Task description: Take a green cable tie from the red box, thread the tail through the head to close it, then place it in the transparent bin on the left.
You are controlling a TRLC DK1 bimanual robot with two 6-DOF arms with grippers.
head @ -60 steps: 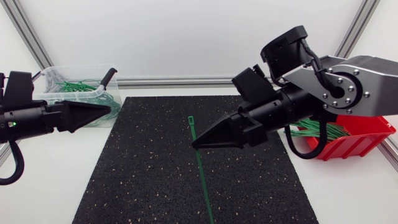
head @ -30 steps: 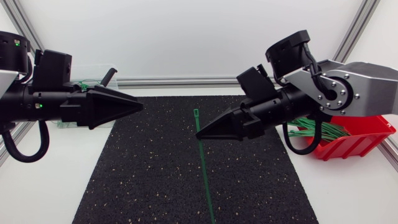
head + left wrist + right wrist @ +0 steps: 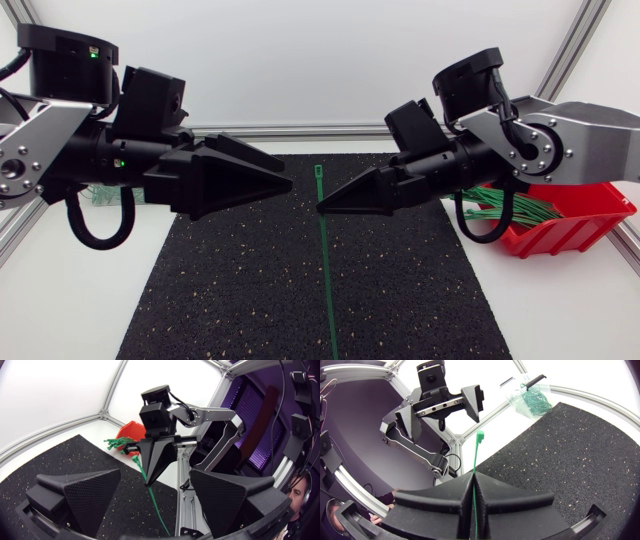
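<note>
R end effector (image 3: pixel 320 208) grips cable tie (image 3: pixel 327 280); tail end hangs down.

Pretty clearly a robotics lab bench: white tabletop (image 3: pixel 70 300) fenced by silver aluminium frame rails (image 3: pixel 300 130), a black speckled rubber mat (image 3: pixel 250 290) laid flat on it, a red plastic parts box (image 3: pixel 580 225) holding green cable ties (image 3: pixel 525 208) at one side, plus a silver-grey left robot arm (image 3: pixel 40 140) and a matching right robot arm (image 3: pixel 590 130) hanging over it
</note>
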